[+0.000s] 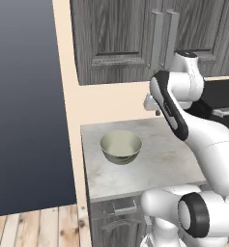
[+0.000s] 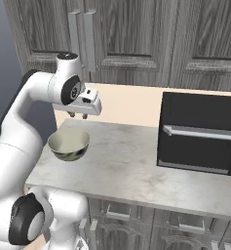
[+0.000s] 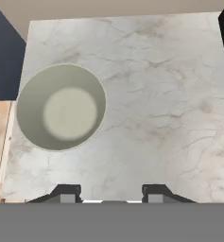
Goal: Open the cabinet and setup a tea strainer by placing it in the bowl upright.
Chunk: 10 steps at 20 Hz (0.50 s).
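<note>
So the cabinet (image 1: 121, 38) is shut, the bowl (image 1: 121, 146) sits empty, and the gripper (image 3: 112, 191) hovers spread with nothing pinched, meaning next up is probably reaching for a door handle (image 2: 74, 39).

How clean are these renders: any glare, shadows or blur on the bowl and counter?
Left base view: the bowl shows a soft highlight inside and a faint shadow on the counter. Right base view: flat, even light. Hand view: sharp marble veining, slightly soft bowl rim, no glare.
</note>
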Tool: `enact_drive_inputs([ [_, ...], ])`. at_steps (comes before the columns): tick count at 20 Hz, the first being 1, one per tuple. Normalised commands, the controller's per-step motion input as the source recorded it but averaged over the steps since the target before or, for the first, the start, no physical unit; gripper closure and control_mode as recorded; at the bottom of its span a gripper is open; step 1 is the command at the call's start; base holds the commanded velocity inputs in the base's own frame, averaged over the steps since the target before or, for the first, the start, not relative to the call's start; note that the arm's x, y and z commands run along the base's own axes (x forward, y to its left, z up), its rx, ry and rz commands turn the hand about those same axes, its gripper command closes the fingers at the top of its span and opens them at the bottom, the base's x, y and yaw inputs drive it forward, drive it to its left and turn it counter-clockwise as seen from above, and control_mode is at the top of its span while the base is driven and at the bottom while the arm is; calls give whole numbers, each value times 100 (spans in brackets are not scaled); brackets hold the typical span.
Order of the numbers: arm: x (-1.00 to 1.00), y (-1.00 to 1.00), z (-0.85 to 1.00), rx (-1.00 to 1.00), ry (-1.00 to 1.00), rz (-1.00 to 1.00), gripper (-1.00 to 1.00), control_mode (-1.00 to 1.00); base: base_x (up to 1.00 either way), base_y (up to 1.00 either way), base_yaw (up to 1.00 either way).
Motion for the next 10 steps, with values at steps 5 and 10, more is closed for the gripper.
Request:
enact_drive_inputs([
  [5,0,-20,19,3,-8,0,-100,-100,0,0,0],
  [10,-11,-12,79,3,-43,-4,-100,-100,0,0,0],
])
